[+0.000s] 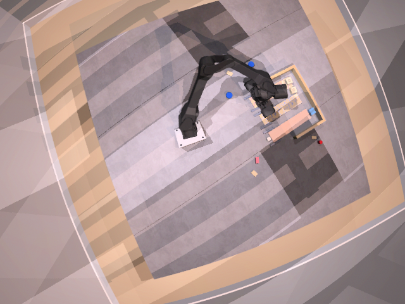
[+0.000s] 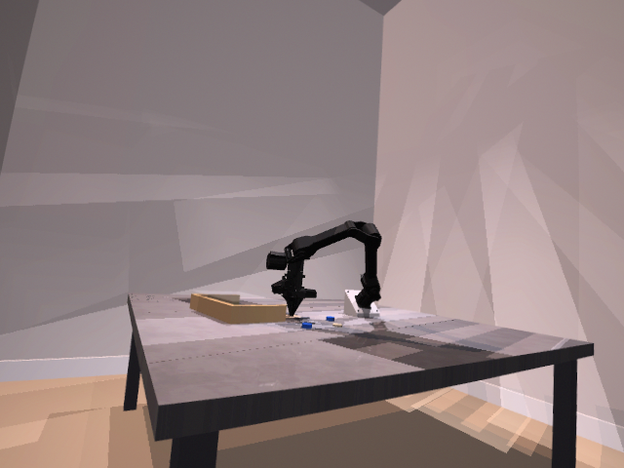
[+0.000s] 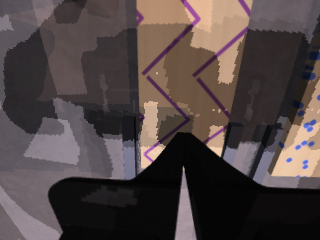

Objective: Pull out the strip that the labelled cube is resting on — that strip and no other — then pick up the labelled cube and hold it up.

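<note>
My gripper (image 2: 292, 314) (image 3: 183, 138) is shut and empty, pointing down with its tips low over the near end of a tan strip with purple zigzags (image 3: 170, 40). Dark guide rails stand on both sides of this strip. A tan strip with blue dots (image 3: 285, 167) lies to its right in the wrist view. A plain salmon strip (image 1: 289, 125) lies farther along the row. Two cream cubes with marks on top, one (image 1: 288, 80) beside the other (image 1: 293, 90), sit near the far end. Their labels are too small to read, and the arm hides which strips they rest on.
A wooden border (image 1: 309, 94) (image 2: 256, 314) walls the far ends of the strips. A blue cube (image 1: 312, 111) is near the salmon strip's far end, a white cube (image 1: 268, 139) at its near end. Blue cylinders (image 1: 228, 95) (image 1: 250, 64), a red block (image 1: 257, 160) and a tan block (image 1: 254, 173) lie outside.
</note>
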Available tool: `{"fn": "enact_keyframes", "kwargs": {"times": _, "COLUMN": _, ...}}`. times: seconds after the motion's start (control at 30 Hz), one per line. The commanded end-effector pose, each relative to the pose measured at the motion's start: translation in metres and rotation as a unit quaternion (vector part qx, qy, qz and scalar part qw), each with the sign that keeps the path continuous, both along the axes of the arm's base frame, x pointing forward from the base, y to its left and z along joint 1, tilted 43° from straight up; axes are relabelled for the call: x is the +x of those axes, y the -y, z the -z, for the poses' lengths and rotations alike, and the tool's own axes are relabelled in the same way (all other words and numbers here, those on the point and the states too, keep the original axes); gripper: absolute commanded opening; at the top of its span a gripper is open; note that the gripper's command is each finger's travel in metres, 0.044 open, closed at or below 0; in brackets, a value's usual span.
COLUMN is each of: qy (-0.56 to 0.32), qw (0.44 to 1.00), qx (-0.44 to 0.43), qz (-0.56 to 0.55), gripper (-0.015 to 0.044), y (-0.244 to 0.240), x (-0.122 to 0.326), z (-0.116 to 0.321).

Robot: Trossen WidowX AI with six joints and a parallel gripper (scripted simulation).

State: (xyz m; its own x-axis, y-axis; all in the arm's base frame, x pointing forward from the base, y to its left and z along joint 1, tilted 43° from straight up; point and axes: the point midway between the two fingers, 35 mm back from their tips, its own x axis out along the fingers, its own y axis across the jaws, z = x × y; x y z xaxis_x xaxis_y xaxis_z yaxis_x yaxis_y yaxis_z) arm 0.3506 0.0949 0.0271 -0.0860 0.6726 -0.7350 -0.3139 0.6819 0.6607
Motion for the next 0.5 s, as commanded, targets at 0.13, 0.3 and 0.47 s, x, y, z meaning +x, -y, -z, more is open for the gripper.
{"fn": "enact_keyframes", "kwargs": {"times": 0.13, "qy": -0.001, "qw": 1.0, "qx": 0.002, "qz": 0.002, "gripper": 0.0, "y": -0.0016, "x": 0.0002, "z": 0.0005}}
{"fn": "enact_keyframes", "kwargs": {"times": 0.3, "qy": -0.001, "qw": 1.0, "qx": 0.002, "qz": 0.002, "gripper": 0.0, "y": -0.0019, "x": 0.0004, "z": 0.0009}}
{"fn": "enact_keyframes", "kwargs": {"times": 0.47, "qy": -0.001, "qw": 1.0, "qx": 0.002, "qz": 0.002, "gripper": 0.0, "y": -0.0022, "x": 0.0006, "z": 0.0013}}
